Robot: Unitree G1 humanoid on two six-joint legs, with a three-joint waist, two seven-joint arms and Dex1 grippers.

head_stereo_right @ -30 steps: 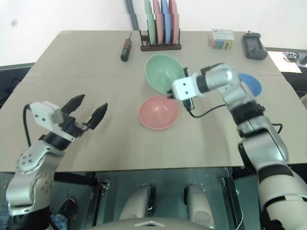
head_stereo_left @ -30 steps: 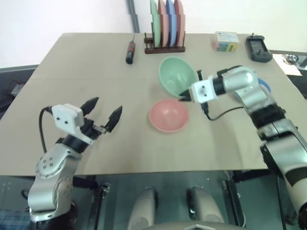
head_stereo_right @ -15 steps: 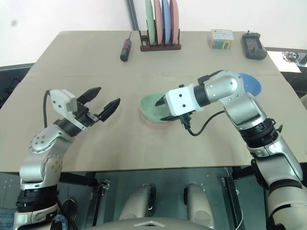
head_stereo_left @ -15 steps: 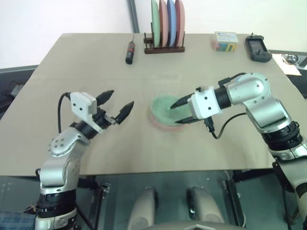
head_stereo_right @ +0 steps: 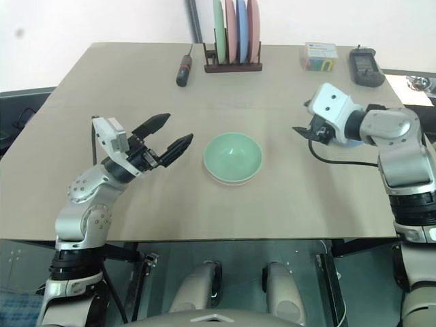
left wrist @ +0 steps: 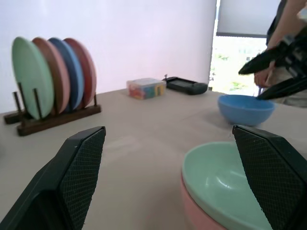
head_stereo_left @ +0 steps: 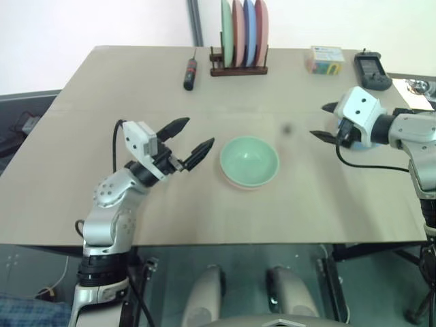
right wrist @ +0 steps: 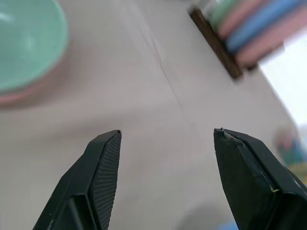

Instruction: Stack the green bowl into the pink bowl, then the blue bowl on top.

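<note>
The green bowl (head_stereo_left: 249, 158) sits nested inside the pink bowl (left wrist: 197, 211) at the table's middle; only the pink rim shows beneath it. Farther right on the table stands the blue bowl (left wrist: 245, 108), upright and empty. My left gripper (head_stereo_left: 199, 131) hovers open just left of the stacked pair, pointing at it, with nothing between its fingers. My right gripper (head_stereo_left: 319, 120) is open and empty, held above the table right of the stack, at the blue bowl's near side.
A wooden rack of upright plates (head_stereo_left: 240, 42) stands at the back edge, with a screwdriver (head_stereo_left: 189, 73) to its left. A colourful box (head_stereo_left: 323, 59) and a black device (head_stereo_left: 371, 70) lie at the back right. A person's arm (left wrist: 290, 19) shows beyond the table.
My right gripper let go of the green bowl, which now rests in the pink bowl, and swung away to the right, open. My left gripper moved right, toward the bowls.
</note>
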